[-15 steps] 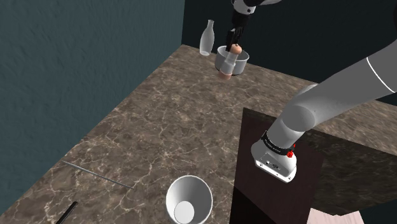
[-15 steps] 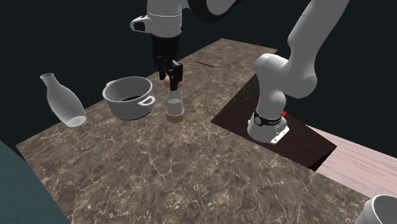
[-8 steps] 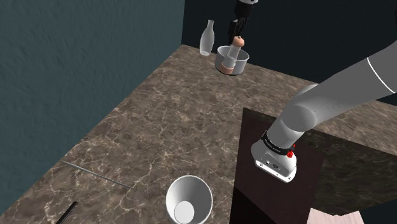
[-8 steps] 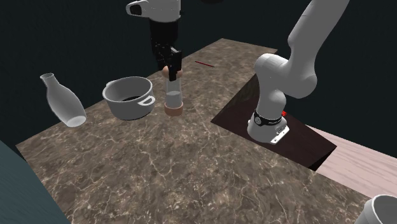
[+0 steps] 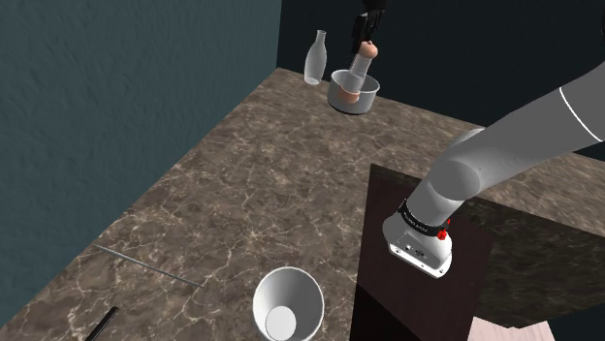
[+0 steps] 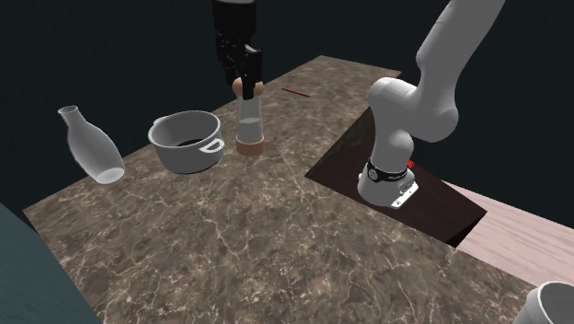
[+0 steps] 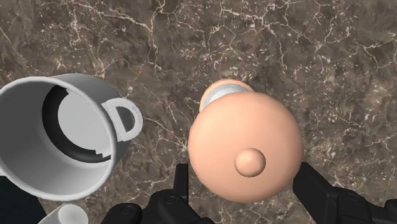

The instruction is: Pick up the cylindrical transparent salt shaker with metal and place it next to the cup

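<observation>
The salt shaker (image 6: pixel 249 118) is a clear cylinder with a peach-coloured cap and base. It hangs a little above the brown marble counter (image 6: pixel 276 230), beside the grey pot (image 6: pixel 184 156). My gripper (image 6: pixel 246 83) is shut on its cap from above. In the shoulder view the shaker (image 5: pixel 355 76) hangs in front of the pot (image 5: pixel 368 97) at the far end, under the gripper (image 5: pixel 368 41). The wrist view has the round cap (image 7: pixel 245 149) clasped between both fingers (image 7: pixel 182 182) of the gripper (image 7: pixel 245 184). The white cup (image 5: pixel 287 305) stands at the counter's near edge, far from the shaker.
A pale bottle (image 5: pixel 315 58) stands beyond the pot at the far corner, also the bottle (image 6: pixel 92 147). The arm's base (image 5: pixel 419 237) sits on the dark stand (image 5: pixel 388 291). A thin rod (image 5: pixel 145 263) and a black stick (image 5: pixel 102 325) lie near the cup. The pot (image 7: pixel 25 95) is close beside the shaker.
The gripper has risen with the shaker in it. The shaker's base has come up off the counter. Nothing else has moved.
</observation>
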You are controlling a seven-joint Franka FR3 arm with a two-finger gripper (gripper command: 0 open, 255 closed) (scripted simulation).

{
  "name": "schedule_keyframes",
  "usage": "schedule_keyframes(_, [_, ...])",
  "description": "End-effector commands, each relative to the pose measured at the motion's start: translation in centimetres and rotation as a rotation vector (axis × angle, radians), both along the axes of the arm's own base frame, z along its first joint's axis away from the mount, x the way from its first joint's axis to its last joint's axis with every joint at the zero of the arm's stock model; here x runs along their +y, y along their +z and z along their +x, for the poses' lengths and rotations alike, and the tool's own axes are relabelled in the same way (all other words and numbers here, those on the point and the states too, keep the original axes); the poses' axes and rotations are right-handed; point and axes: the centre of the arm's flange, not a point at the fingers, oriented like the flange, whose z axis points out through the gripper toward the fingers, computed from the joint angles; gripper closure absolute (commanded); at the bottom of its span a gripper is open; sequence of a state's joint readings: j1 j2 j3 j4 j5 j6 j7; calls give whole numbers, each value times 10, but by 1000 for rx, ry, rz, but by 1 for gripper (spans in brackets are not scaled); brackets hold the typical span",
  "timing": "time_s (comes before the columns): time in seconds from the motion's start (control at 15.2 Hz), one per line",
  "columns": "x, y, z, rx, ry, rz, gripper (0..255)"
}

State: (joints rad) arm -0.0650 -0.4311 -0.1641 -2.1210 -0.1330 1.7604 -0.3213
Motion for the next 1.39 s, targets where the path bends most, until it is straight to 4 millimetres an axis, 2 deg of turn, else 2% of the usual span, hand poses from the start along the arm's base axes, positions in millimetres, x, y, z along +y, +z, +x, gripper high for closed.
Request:
schedule_keyframes(0.0, [-1,11,1,0,0,0,255])
schedule_keyframes(0.79, [-1,72,1,0,0,0,255])
schedule_keyframes(1.32, [99,73,-35,0,0,0,255])
